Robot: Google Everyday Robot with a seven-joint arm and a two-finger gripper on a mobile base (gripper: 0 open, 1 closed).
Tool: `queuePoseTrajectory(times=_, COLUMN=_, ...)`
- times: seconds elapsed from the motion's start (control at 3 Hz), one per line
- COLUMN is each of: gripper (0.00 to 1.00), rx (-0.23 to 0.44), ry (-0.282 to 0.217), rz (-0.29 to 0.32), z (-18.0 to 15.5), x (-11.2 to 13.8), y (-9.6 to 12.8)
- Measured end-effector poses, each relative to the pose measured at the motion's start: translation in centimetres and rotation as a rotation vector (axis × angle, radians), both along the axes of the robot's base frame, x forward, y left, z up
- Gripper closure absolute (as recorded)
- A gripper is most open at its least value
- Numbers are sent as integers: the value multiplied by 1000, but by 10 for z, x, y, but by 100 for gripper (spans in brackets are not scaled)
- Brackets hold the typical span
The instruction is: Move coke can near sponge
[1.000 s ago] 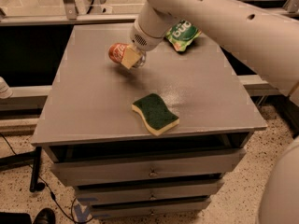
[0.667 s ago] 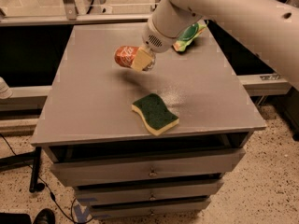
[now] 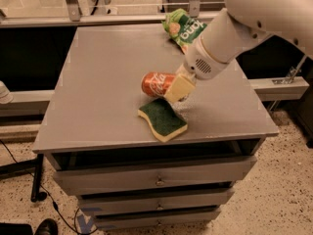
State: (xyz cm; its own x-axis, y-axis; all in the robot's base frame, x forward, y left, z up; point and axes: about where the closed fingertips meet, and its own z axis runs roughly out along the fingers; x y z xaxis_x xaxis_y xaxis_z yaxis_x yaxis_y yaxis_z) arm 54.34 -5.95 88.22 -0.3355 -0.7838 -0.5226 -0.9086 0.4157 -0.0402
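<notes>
The coke can [image 3: 155,83], red-orange with white script, lies sideways in my gripper [image 3: 174,87], which is shut on its right end. One pale yellow finger [image 3: 179,88] shows in front of the can. The can sits low over the grey tabletop [image 3: 107,82], just behind the sponge [image 3: 162,119]. The sponge is dark green over yellow foam and lies flat near the front edge. I cannot tell whether the can touches the table. My white arm reaches in from the upper right.
A green snack bag [image 3: 182,27] lies at the back of the tabletop, behind the arm. The table is a drawer cabinet with handles [image 3: 159,182] on its front. A rail runs behind it, and speckled floor lies around it.
My gripper has carried the can from the back left of the tabletop forward and to the right, to just behind the sponge. The sponge and the bag have not moved.
</notes>
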Motion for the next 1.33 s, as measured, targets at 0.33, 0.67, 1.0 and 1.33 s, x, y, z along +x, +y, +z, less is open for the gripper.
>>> queuePoseTrajectory(times=0.33, gripper=100, rx=1, ry=70, rz=-57, z=-16, x=-42, y=-40)
queuePoseTrajectory(times=0.67, gripper=100, rx=-5, ry=115, rz=-109, z=-28, x=-72, y=-71)
queuePoseTrajectory(times=1.0, gripper=100, rx=-8, ry=140, rz=-140, z=-35, x=-88, y=-87)
queuePoseTrajectory(times=1.33, gripper=100, rx=-17, ry=172, rz=-174, z=-44, x=-102, y=-102)
